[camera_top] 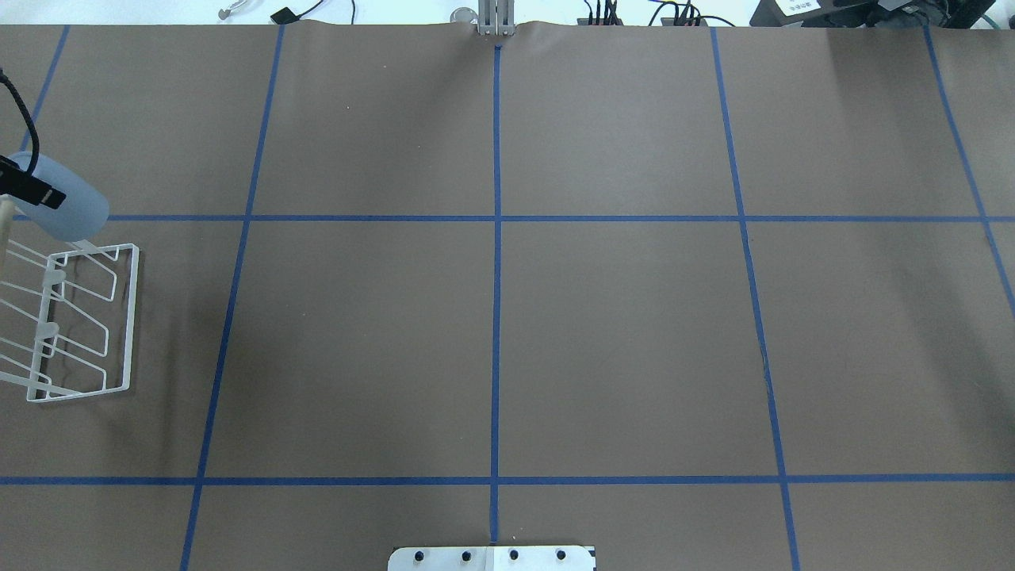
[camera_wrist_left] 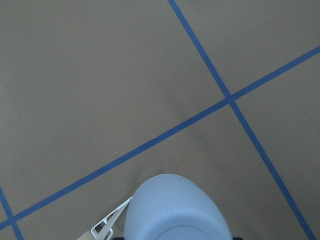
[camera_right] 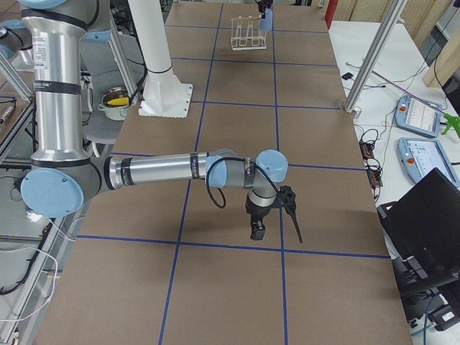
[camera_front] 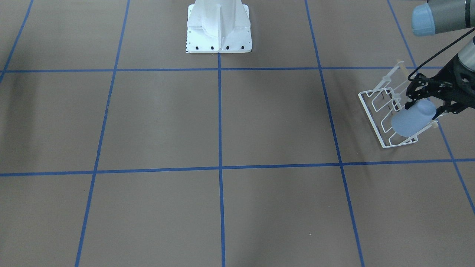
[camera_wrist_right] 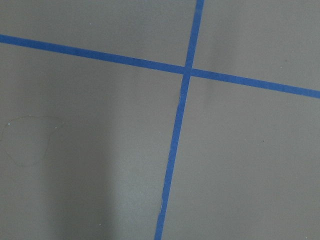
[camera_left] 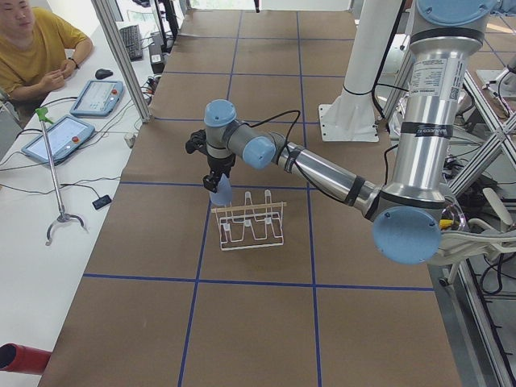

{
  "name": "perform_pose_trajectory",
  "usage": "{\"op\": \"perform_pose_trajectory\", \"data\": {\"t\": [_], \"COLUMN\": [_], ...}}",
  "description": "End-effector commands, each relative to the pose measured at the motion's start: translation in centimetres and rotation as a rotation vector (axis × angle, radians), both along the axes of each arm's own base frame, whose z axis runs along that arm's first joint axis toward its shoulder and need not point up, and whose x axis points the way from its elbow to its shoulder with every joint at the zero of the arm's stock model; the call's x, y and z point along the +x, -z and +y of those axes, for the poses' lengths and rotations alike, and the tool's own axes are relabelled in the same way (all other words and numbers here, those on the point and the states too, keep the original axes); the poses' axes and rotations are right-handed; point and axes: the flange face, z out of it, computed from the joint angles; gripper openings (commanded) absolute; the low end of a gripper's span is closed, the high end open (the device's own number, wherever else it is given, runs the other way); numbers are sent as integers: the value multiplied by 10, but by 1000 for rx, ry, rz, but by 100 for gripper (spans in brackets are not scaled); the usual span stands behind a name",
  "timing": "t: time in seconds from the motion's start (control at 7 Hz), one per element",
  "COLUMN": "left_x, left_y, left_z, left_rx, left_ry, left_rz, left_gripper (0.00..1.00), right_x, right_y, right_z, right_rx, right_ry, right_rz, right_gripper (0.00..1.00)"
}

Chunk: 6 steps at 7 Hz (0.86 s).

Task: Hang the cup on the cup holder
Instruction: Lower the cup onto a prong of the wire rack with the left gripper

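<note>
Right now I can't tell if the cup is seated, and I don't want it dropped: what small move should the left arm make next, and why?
Probably ease the cup slightly down onto the cup holder before releasing. The left claw is shut on it, mouth down and tilted over the holder's end, and no view shows it seated.

Smooth matt plastic cup (camera_front: 413, 118), white wire cup holder (camera_front: 367, 111), matt table (camera_front: 259, 118).

- I am gripping the tilted cup (camera_front: 412, 120) in my left gripper (camera_front: 423, 110), one finger pressing on each side.
- The cup's wide end is pointing down over the rack (camera_front: 371, 120).
</note>
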Motion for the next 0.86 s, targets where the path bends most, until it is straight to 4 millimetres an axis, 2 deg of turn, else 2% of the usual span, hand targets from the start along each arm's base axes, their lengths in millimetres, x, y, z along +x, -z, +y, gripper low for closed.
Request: {"op": "perform_pose_trajectory", "data": {"t": [0.0,0.43,0.57,0.71], "left_x": [4,5,7,12], "left_y": [-18,-21,-29,-40], "left_z": [-7,-8,-11,-15], "left_rx": [-2,-13,-9,10], "left_ry": [0,4,4,0], "left_rz": [4,3,6,14], "left_gripper": [0,0,5,23], "right_x": [0,0,0,0], "right_y": [0,0,-1,-1], "right_z": [0,0,0,0], "right_rx": [0,0,-2,-2], "right_ry": [0,0,0,0], "right_rz": [0,1,1,1], "right_gripper": [100,100,100,100]}}
